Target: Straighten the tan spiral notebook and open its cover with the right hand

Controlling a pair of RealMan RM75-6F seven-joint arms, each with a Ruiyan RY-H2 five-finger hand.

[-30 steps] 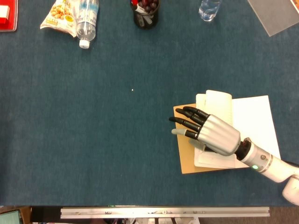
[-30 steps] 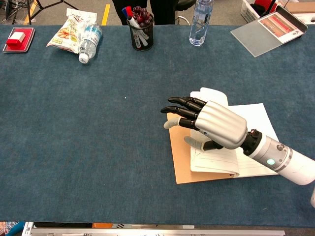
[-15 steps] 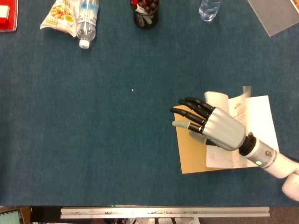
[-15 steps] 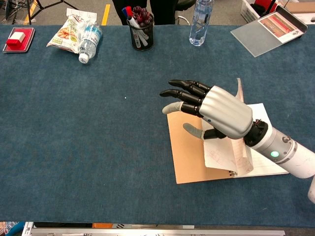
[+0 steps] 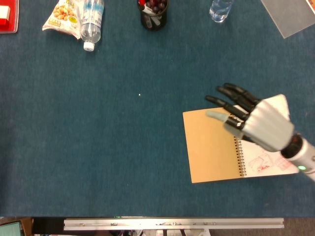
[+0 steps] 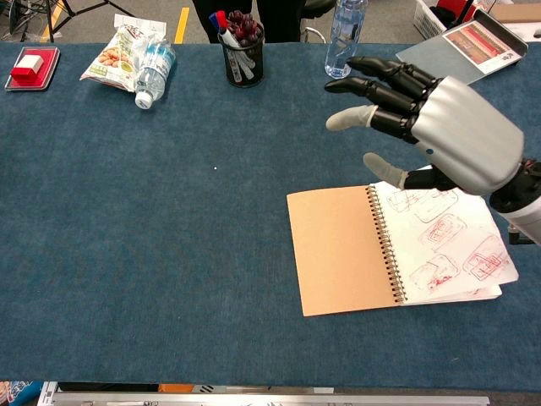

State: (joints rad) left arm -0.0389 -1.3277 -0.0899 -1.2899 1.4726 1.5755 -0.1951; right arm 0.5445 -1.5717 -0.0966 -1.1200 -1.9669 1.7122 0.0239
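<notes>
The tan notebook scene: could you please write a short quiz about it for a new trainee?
1. True or false: the tan spiral notebook lies open.
2. What does the right hand hold?
A. a page
B. a pen
C. nothing
3. What lies beside the snack bag at the far left of the table?

Key:
1. True; a page with red sketches shows.
2. C; its fingers are spread above the notebook.
3. A water bottle on its side.
</notes>
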